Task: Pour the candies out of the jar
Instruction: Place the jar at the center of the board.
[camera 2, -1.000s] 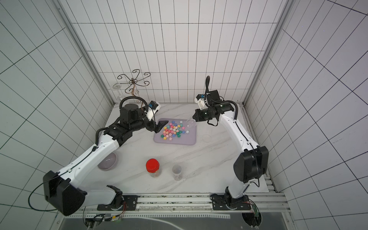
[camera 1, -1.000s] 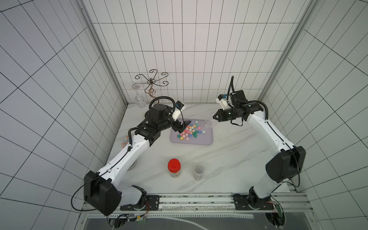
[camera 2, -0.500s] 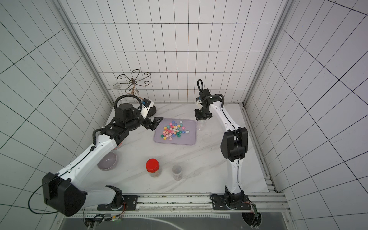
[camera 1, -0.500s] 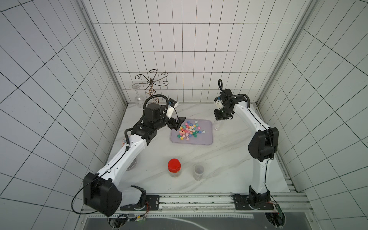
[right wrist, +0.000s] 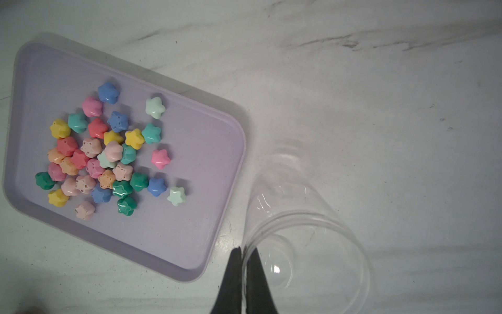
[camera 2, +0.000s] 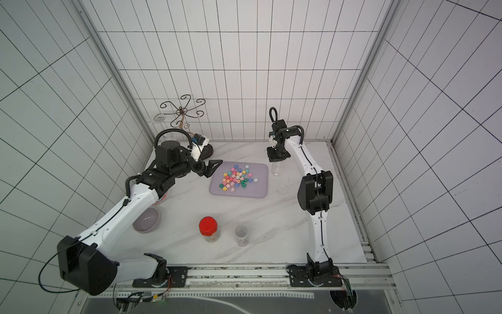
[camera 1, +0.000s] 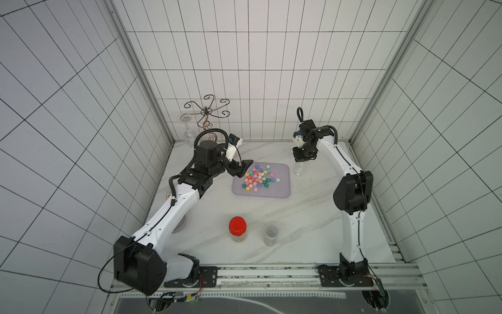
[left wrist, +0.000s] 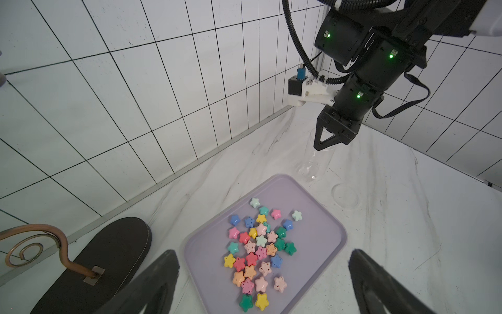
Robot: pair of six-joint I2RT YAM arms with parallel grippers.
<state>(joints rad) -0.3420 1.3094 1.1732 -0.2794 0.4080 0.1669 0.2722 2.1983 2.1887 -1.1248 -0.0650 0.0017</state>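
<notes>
The candies, pastel and green stars, lie heaped on the lilac tray. The clear jar stands upright and empty just off the tray's far right corner. My right gripper points down and is shut on the jar's rim, one finger inside and one outside. My left gripper hovers open at the tray's far left corner, holding nothing.
A loose clear lid lies right of the tray. A red-lidded jar and a small lidless jar stand near the front. A lilac bowl sits under my left arm. A wire stand and a glass are at the back left.
My right arm swung the jar from lying tipped at the tray's edge to upright beside the tray. My left gripper drew back from over the tray toward its left corner.
</notes>
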